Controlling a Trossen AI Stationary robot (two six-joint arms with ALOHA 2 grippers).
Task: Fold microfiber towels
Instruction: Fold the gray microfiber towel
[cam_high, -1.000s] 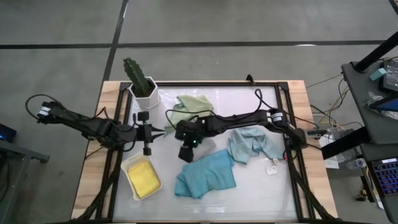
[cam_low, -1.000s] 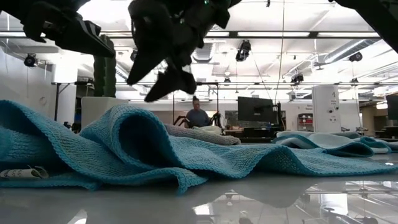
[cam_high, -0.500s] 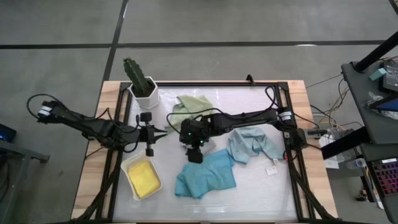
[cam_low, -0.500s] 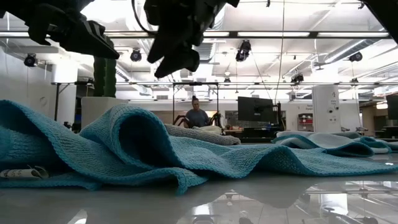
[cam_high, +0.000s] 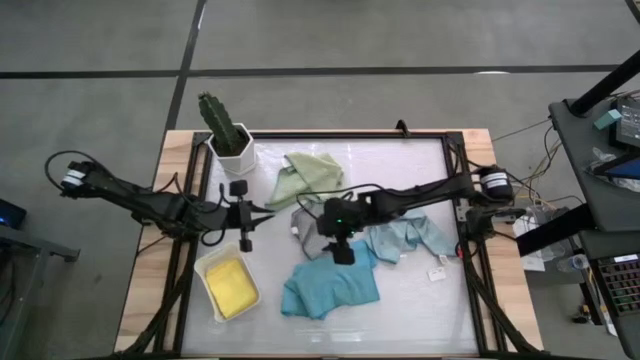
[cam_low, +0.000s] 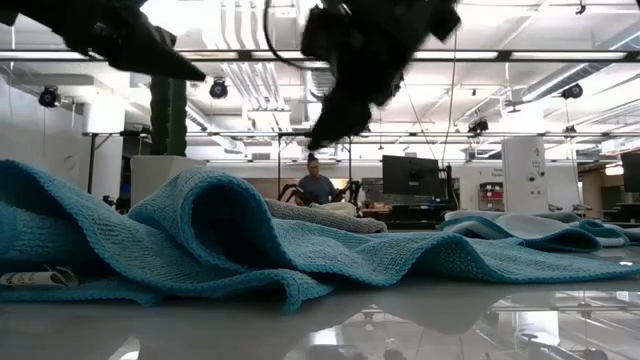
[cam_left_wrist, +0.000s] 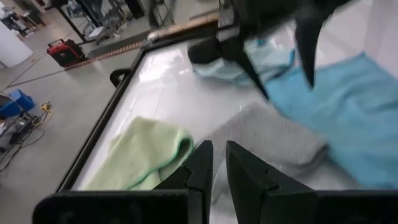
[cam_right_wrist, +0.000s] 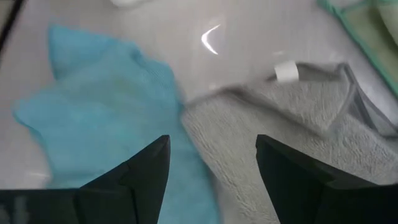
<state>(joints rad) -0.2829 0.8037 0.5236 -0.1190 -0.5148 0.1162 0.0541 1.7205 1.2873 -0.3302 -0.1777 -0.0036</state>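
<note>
Spread flat on the white table top is a grey towel, with a sage green towel beyond it. A teal towel lies near the front and a pale blue towel to the right. The yellow towel rests in a white tray. My right gripper hangs open above the grey towel's right edge, touching nothing; its dark fingers frame the grey and teal cloth. My left gripper hovers shut at the table's left, pointing toward the grey towel.
A potted cactus stands at the far left corner. A black frame borders the table top. A small white tag lies near the right edge. Bare table shows along the near right.
My right gripper has travelled toward the table's right edge, rolling at the wrist. The grey towel, hidden under that arm before, now shows flat on the table beside it.
</note>
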